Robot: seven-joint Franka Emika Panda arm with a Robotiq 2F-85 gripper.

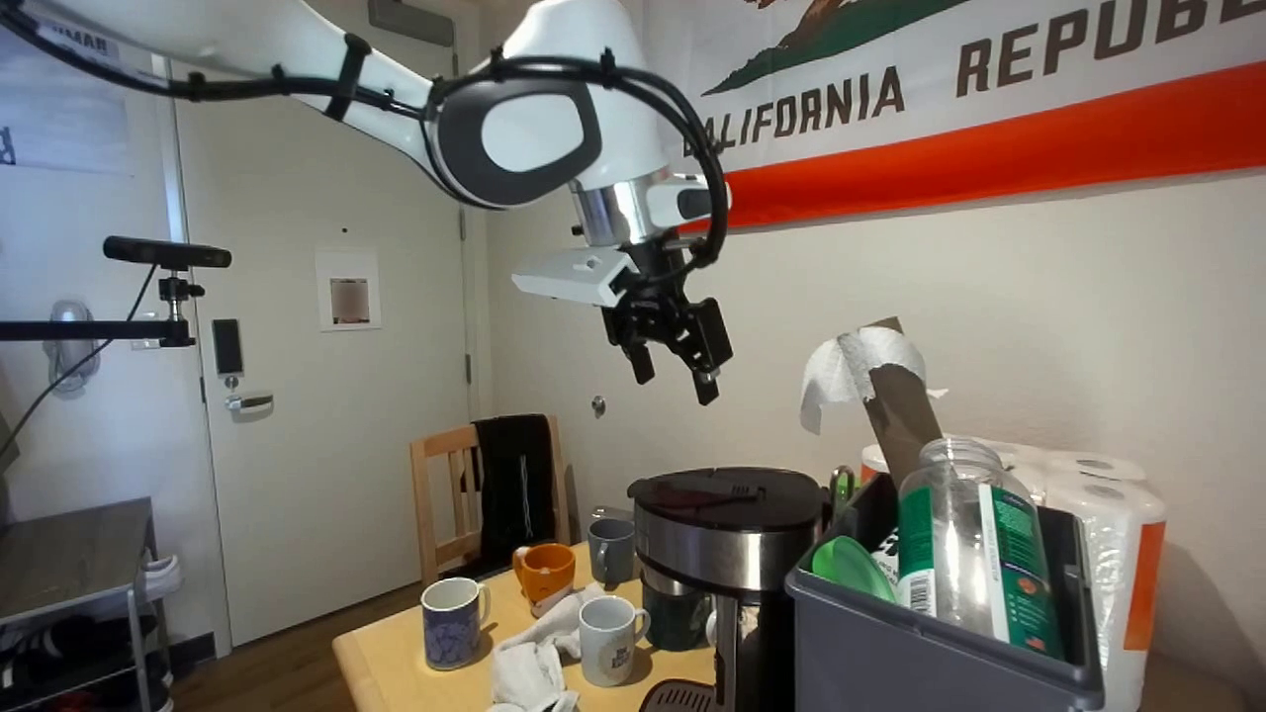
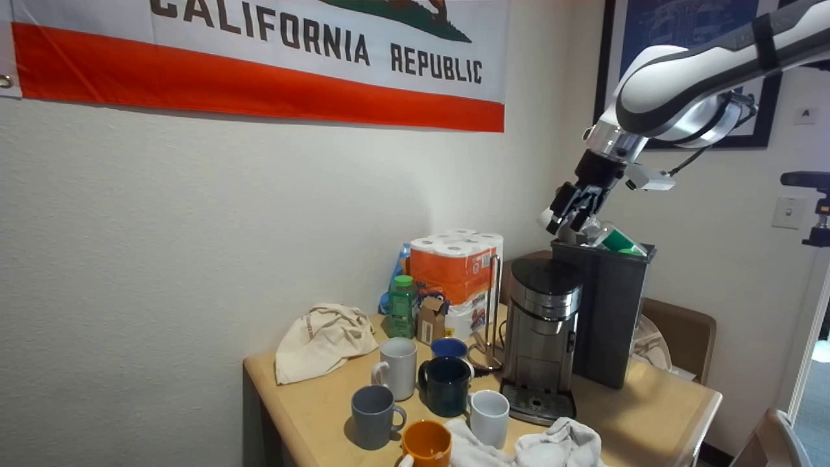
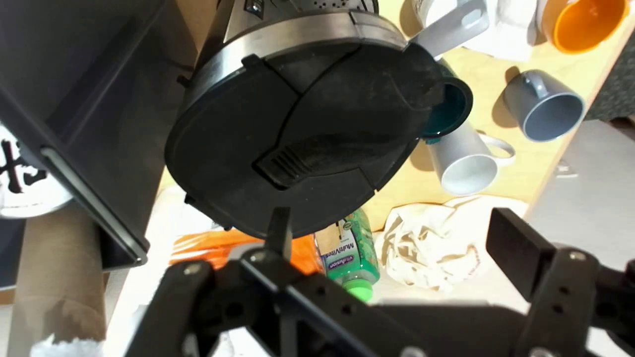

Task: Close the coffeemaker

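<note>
Coffeemaker lid, wrist view upper centre, looks down; your gripper gapes empty, so confirm flush, retreat upward

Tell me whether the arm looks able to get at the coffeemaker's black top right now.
Likely yes: the tool hangs open, higher than the coffeemaker, and in the wrist view nothing shows between it and the black top. The dark bin stands close alongside, so that side may be tight.

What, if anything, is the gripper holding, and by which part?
Nothing. The gripper is open, jaws apart with nothing between them, up clear of the coffeemaker.
</note>
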